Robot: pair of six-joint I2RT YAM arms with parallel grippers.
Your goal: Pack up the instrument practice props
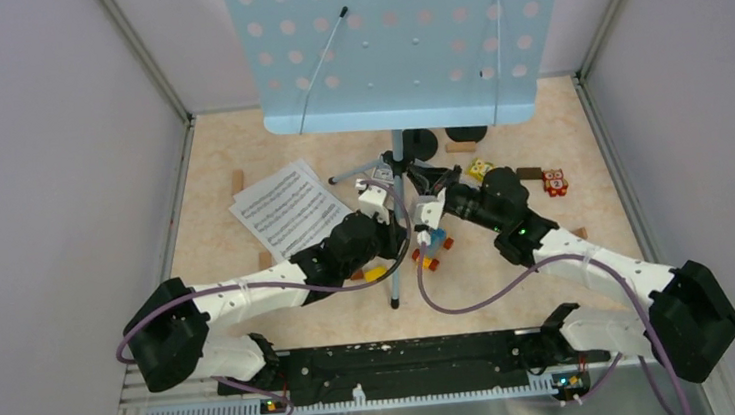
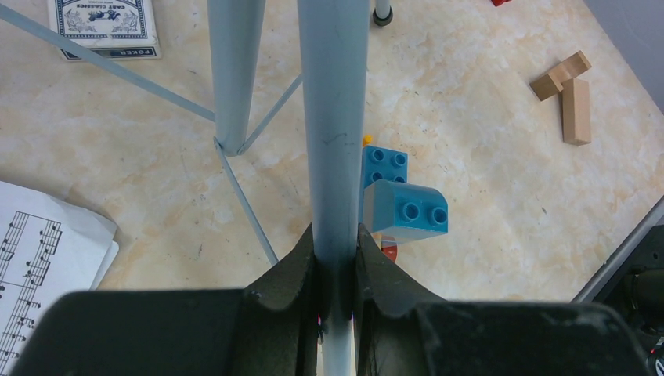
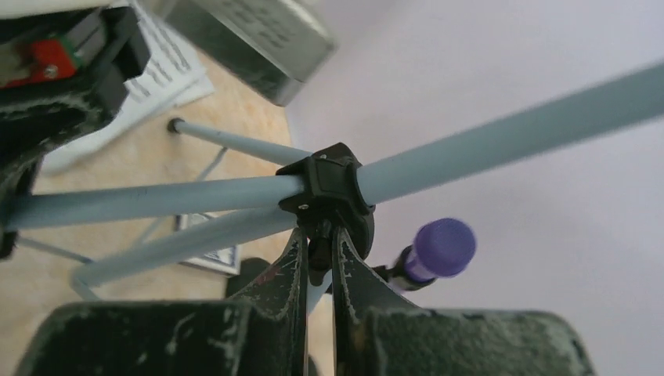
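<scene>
The pale blue perforated music desk (image 1: pixel 394 44) stands at the back on its tripod legs (image 1: pixel 395 265). My left gripper (image 2: pixel 337 262) is shut on one pale blue stand tube (image 2: pixel 333 117), low near the table. My right gripper (image 3: pixel 317 254) is shut on the knob under the black tripod hub (image 3: pixel 329 184). White sheet-music pages (image 1: pixel 288 209) lie left of the stand and show in the left wrist view (image 2: pixel 39 258). A purple microphone (image 3: pixel 442 247) shows just behind the hub. Two black round bases (image 1: pixel 420 143) sit under the desk. The pink microphone is hidden.
Blue toy bricks (image 2: pixel 403 207) lie right beside the held tube. Wooden blocks (image 2: pixel 568 94) lie further right. A blue-white card box (image 2: pixel 106 27) sits past the legs. Colourful toy bricks (image 1: pixel 554 183) lie on the right. Grey walls close in both sides.
</scene>
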